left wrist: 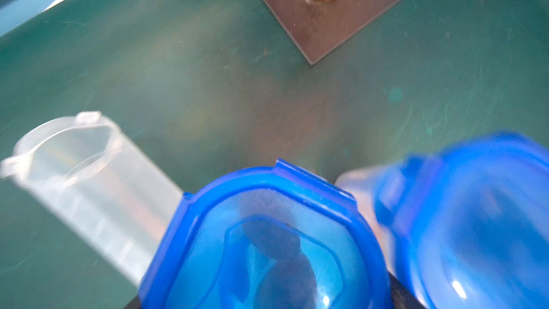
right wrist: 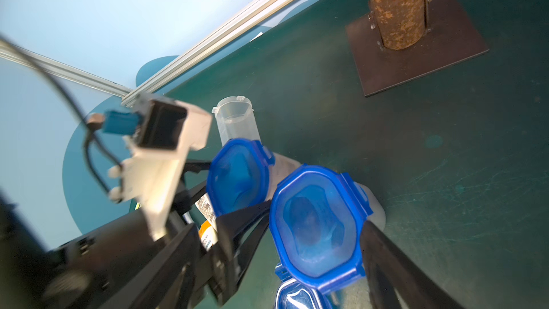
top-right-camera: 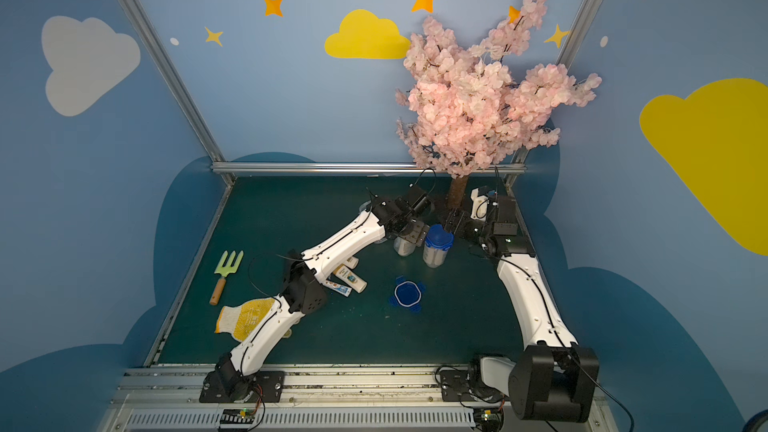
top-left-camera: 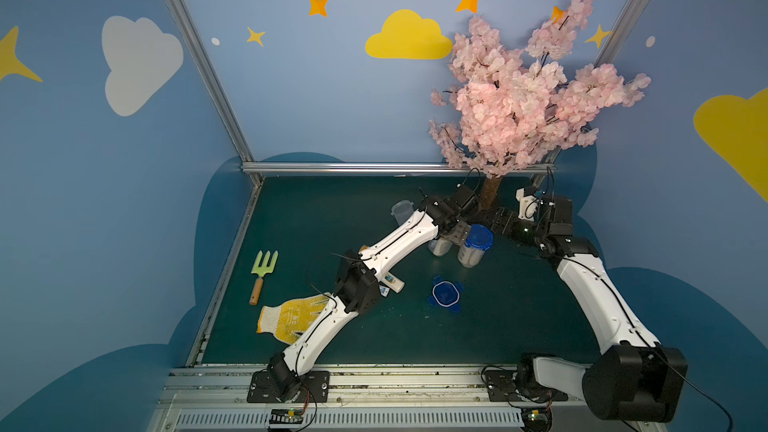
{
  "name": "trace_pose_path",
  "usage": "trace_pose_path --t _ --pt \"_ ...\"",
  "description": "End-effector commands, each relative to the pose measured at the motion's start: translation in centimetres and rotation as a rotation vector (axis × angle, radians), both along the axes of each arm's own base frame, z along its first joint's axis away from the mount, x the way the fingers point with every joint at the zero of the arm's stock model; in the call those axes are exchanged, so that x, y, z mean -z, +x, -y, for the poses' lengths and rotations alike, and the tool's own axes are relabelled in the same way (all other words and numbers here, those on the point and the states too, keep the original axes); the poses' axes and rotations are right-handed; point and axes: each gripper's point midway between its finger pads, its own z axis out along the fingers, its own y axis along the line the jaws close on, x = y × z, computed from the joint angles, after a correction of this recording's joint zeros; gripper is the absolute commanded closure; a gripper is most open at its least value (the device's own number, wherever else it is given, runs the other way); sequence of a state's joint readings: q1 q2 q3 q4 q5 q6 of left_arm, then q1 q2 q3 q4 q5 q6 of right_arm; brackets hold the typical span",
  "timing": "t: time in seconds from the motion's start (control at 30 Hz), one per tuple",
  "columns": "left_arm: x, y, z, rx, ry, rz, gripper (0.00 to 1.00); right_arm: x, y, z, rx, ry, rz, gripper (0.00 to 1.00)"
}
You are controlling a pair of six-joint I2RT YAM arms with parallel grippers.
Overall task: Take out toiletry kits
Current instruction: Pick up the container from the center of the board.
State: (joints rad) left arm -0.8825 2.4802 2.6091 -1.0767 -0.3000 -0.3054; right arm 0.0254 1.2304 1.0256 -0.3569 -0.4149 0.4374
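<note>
Kits [top-left-camera: 468, 259] are still inside two lidded jars, standing side by side at the far worktop [top-left-camera: 332, 222]; long axis vertical, so exit is upward. Right fingers [right wrist: 383, 257] straddle the right jar [top-right-camera: 434, 253] wide, at its lid [right wrist: 315, 221]; left fingers [top-right-camera: 414, 235] wide at the left jar [top-left-camera: 439, 246], kit bottle [right wrist: 207, 231] inside. Pressing or not: cannot tell, view blurred.

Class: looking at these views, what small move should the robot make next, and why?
Probably tighten the right claw on the lidded jar it straddles, steadying it for unclipping. Its blue lid is latched over whitish contents; an empty jar, a loose lid and toiletries lying on the table suggest that routine.
</note>
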Motion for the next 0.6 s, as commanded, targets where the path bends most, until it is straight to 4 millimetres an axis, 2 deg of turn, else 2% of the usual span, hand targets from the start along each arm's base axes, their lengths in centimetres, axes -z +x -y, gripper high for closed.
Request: trace_pose_path --t 0.0,0.13,0.23,0.43,0.57 --pt "-8.1 -2.1 -0.7 0.014 -0.089 0.094 0.71 -1.1 0.3 -0.3 -0.029 0.0 0.04 0.16" --pt "-9.6 -4.6 -2.3 0.002 -0.09 0.075 0.72 -1.8 0.3 -0.4 -0.034 0.009 0.052 0.16" --pt "-9.8 -6.1 -4.2 -0.027 -0.072 0.063 0.73 -2.1 0.2 -0.9 -0.045 0.021 0.055 0.16" --pt "-8.6 -8.5 -8.2 -0.088 -0.083 0.074 0.74 -2.1 0.2 -3.5 -0.098 -0.006 0.044 0.16" --pt "-7.8 -9.0 -10.4 -0.125 -0.115 0.113 0.74 -1.9 -0.2 -5.7 -0.139 -0.033 0.044 0.16"
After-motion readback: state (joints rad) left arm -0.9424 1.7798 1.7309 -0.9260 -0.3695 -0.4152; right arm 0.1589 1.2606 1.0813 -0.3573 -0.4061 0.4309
